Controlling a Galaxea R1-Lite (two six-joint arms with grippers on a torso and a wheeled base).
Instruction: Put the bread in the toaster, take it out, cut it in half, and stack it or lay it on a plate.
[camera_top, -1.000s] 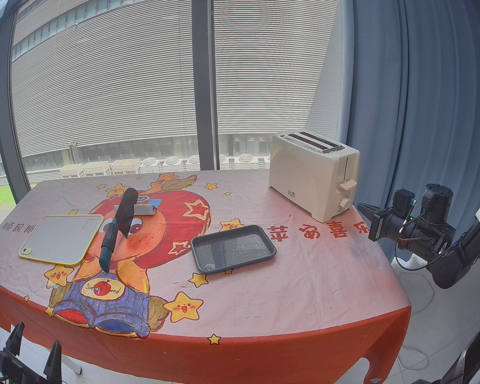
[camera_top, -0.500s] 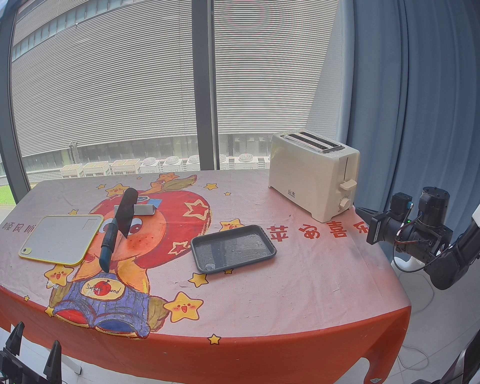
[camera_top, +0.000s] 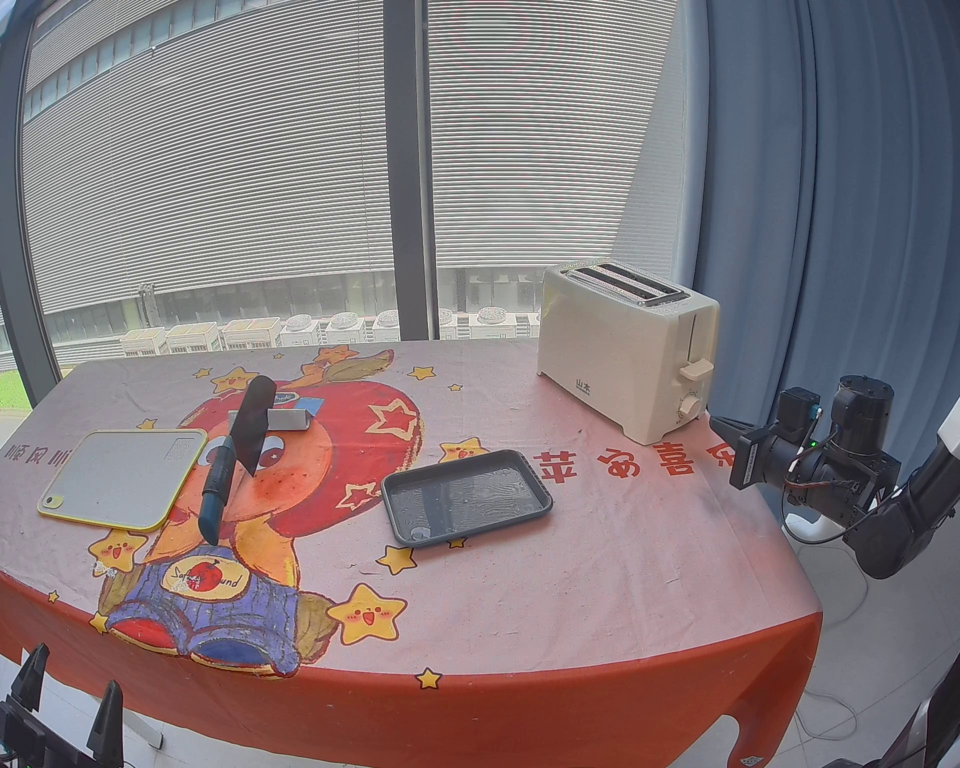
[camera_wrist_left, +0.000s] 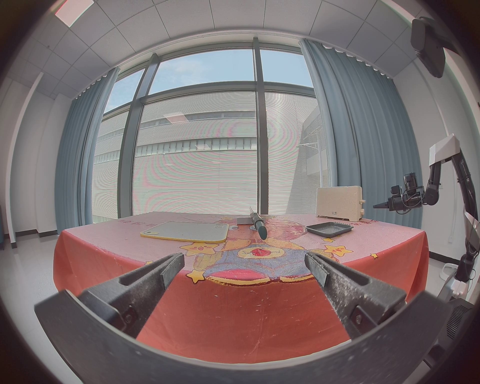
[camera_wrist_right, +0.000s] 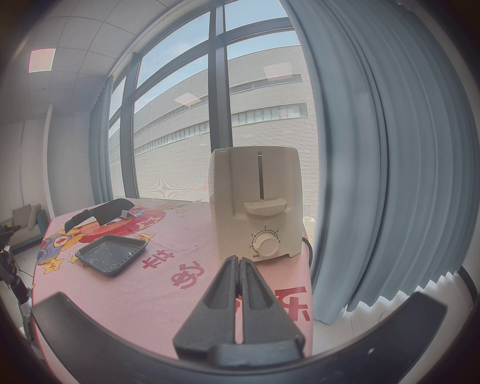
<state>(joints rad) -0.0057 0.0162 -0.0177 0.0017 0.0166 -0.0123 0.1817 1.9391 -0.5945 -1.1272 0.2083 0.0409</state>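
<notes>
A cream two-slot toaster (camera_top: 628, 350) stands at the table's far right, its side lever (camera_wrist_right: 265, 206) down and its slots dark. My right gripper (camera_top: 718, 422) hovers just off the table's right edge, level with the toaster's knob side and apart from it; its fingers (camera_wrist_right: 239, 272) are pressed shut with nothing between them. A dark grey plate-tray (camera_top: 466, 496) lies mid-table. A knife (camera_top: 230, 455) with a blue handle rests on a small block left of it, beside a pale cutting board (camera_top: 122, 478). My left gripper (camera_wrist_left: 242, 267) hangs open below the table's front left corner.
The table wears a red cartoon cloth (camera_top: 560, 590) with bare room in front of the tray and toaster. Blue curtains (camera_top: 830, 200) hang close behind and right of the toaster. Large windows back the table.
My right arm has drifted slightly left and down, closer to the toaster's lever side. Everything on the table has stayed put.
</notes>
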